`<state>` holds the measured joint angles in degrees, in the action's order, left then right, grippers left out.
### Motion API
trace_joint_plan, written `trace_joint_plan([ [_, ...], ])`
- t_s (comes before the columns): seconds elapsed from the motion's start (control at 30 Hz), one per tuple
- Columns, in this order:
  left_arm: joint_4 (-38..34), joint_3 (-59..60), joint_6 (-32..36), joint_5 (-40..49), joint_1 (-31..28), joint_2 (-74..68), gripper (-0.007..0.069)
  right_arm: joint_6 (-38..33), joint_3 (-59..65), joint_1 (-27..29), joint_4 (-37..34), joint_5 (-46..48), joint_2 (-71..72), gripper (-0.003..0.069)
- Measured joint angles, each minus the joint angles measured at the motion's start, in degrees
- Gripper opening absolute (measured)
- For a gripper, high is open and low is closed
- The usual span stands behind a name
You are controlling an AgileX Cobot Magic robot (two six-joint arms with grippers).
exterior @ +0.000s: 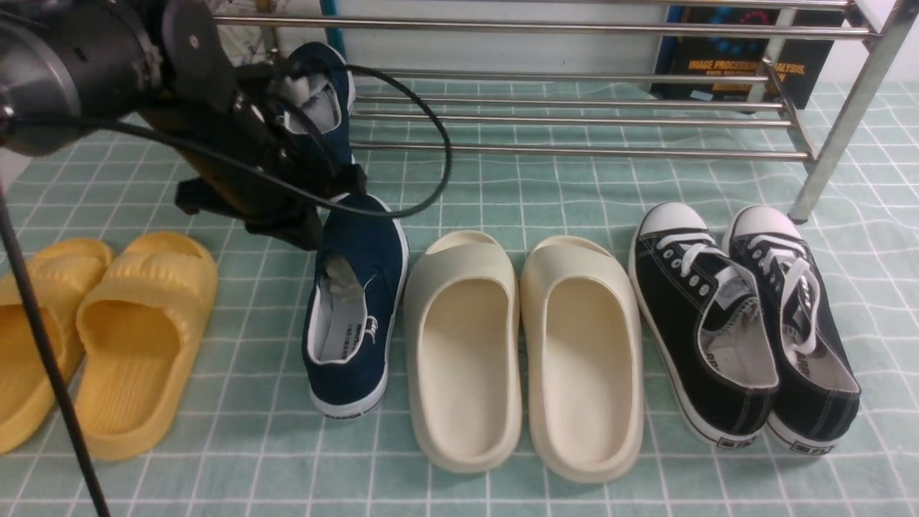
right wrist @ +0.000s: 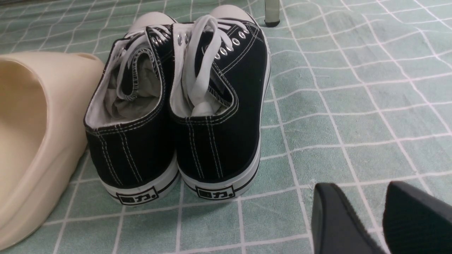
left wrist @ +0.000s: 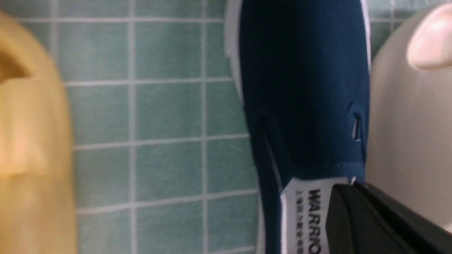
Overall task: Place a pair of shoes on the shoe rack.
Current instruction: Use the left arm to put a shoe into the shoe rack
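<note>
One navy slip-on shoe (exterior: pixel 355 309) stands on the green checked floor, toe toward the shoe rack (exterior: pixel 574 30). My left gripper (exterior: pixel 327 208) moves above it, shut and empty. In the left wrist view the black fingers (left wrist: pixel 356 211) are shut together above the shoe, beside the printed insole. The other navy shoe (exterior: pixel 319 90) lies toe-up at the rack's left end, partly hidden behind my left arm. My right gripper (right wrist: pixel 360 190) hangs open over bare floor behind the black sneakers, holding nothing.
Yellow slides (exterior: pixel 136 337) lie left of the floor shoe and cream slides (exterior: pixel 524 352) touch its right side. Black lace-up sneakers (exterior: pixel 739 323) stand by the rack's right leg (exterior: pixel 833 151). A dark box (exterior: pixel 747 64) sits behind the rack. My arm's cable (exterior: pixel 441 143) loops in front of the bars.
</note>
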<state>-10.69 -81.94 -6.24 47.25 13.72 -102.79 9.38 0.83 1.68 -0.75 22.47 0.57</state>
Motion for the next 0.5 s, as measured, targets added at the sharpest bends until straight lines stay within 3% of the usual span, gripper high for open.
trace_joint_plan([
  [0.2,0.5,-2.2,0.3,-10.0,0.4,-4.7,-0.0013,0.0,0.0,0.0,0.0,0.0,0.0,0.0247],
  [0.5,6.7,-13.1,-6.6,-4.3,-4.2,-10.2,-0.0013,0.0,0.0,0.0,0.0,0.0,0.0,0.0247],
])
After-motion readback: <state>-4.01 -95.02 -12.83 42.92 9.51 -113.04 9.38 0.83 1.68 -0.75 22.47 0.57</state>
